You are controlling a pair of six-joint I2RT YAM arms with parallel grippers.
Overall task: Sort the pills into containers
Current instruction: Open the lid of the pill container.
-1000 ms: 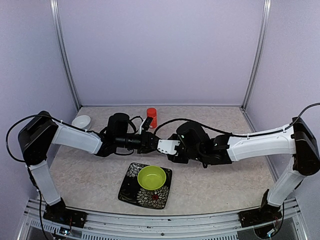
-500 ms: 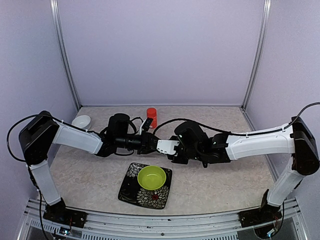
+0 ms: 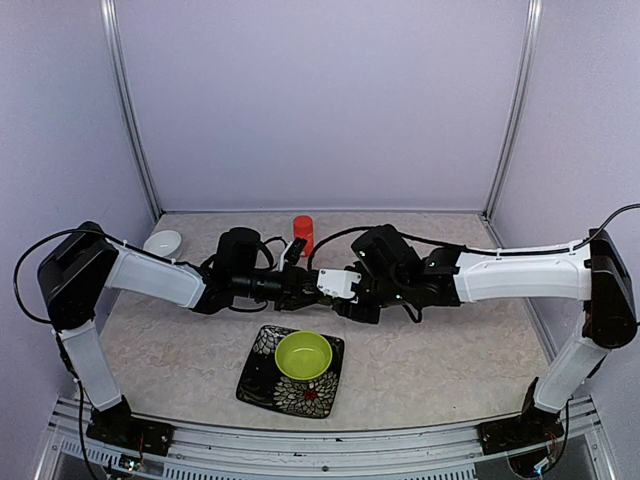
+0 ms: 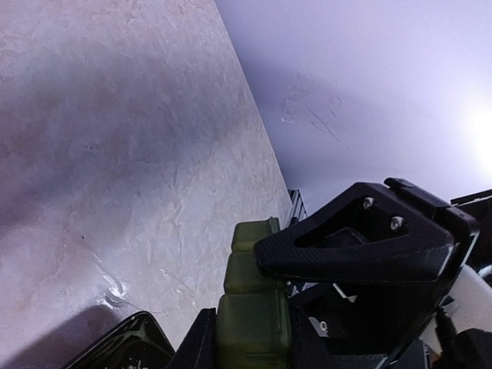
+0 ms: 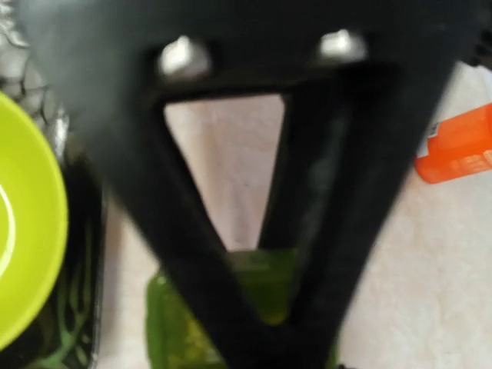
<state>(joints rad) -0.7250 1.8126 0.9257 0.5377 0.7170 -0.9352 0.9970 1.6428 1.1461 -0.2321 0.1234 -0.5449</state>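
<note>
The left gripper (image 3: pixel 298 287) grasps the dark green pillbox (image 4: pixel 252 307). The right gripper (image 3: pixel 332 289) hovers right at the pillbox, but whether it is open or clenched cannot be told.

The left arm (image 3: pixel 150 275) and the right arm (image 3: pixel 520 272) stretch out low and meet just behind the green bowl (image 3: pixel 303 355). The left gripper (image 3: pixel 300 292) pinches the pillbox (image 4: pixel 252 307) tight. The right gripper (image 3: pixel 322 290) sits tip to tip with it, right at the pillbox too. Whether its jaws are open or clenched cannot be told.
</note>
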